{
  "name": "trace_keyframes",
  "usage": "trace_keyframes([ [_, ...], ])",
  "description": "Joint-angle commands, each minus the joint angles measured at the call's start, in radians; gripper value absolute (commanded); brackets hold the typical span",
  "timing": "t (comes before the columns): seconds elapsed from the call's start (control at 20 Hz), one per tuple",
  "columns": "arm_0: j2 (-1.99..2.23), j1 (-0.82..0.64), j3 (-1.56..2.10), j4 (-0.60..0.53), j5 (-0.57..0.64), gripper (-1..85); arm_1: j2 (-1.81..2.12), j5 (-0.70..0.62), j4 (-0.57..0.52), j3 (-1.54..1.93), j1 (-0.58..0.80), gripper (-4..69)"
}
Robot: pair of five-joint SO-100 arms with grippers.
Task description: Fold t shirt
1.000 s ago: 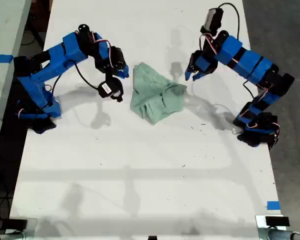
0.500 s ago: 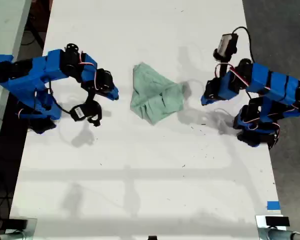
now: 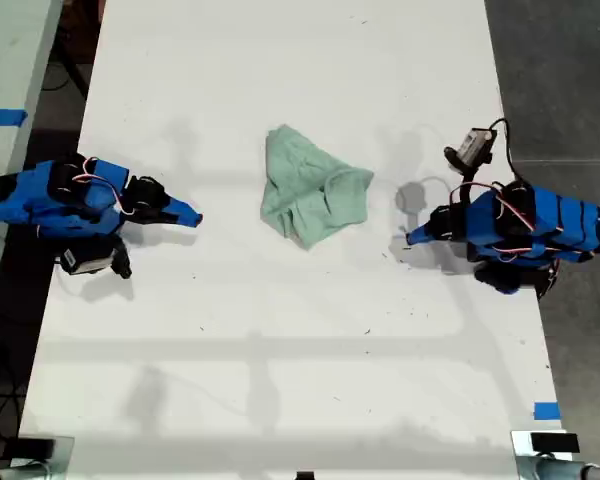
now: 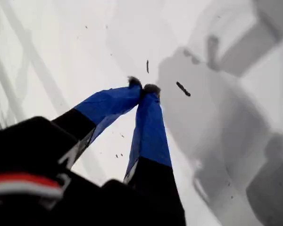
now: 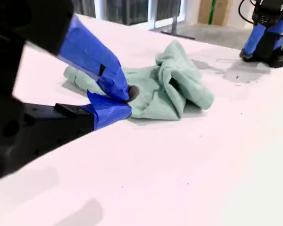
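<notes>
While both arms lie folded low at the table's (image 3: 280,380) edges, the t shirt (image 3: 310,195) sits alone between them. It is a crumpled pale mint-green heap on the white surface, a little toward 12 o'clock from the middle of the exterior view. Nothing touches it.

From the shirt, our first gripper (image 3: 410,239) is out at about 4 o'clock in the exterior view, near the cloth but clear of it, its tip angled down at the table. In the first wrist view we see the two blue fingers of that gripper (image 4: 144,88) pressed together at their dark tips with nothing between them. Below them are bare white surface and a few dark specks (image 4: 183,88).

Our second gripper (image 3: 194,217) is at about 9 o'clock from the shirt, well apart from it and pointing toward it. In the second wrist view this gripper (image 5: 125,96) also has its blue jaws closed tip to tip and empty, and the shirt (image 5: 170,84) lies rumpled just beyond, with folds bunched up along one side.

A blue tape strip (image 3: 546,411) marks the table near 5 o'clock in the exterior view.
</notes>
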Motion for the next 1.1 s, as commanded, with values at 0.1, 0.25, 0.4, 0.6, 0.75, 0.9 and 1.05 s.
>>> trace_keyframes([
  [0.1, 0.087, -0.051, 0.137, -0.04, 0.069, -0.2, 0.04, 0.034, -0.084, 0.195, 0.077, 1.7],
  [0.25, 0.087, -0.071, 0.138, 0.015, 0.02, -0.2, 0.04, 0.061, -0.091, 0.206, 0.051, 5.2],
  [0.4, 0.087, -0.052, 0.141, 0.003, 0.009, -0.2, 0.04, 0.161, -0.08, 0.206, 0.037, 3.1],
  [0.6, 0.087, 0.012, 0.121, 0.032, -0.026, 4.6, 0.04, 0.351, -0.094, 0.213, -0.018, 1.2],
  [0.75, 0.087, 0.015, 0.114, 0.06, -0.028, 8.5, 0.04, 0.23, -0.089, 0.213, 0.018, -0.2],
  [0.9, 0.087, 0.018, 0.132, 0.057, -0.025, 10.4, 0.04, 0.149, -0.107, 0.222, 0.005, 0.1],
  [1.05, 0.087, 0.014, 0.132, 0.057, -0.025, 11.2, 0.04, 0.052, -0.107, 0.222, 0.002, 1.1],
])
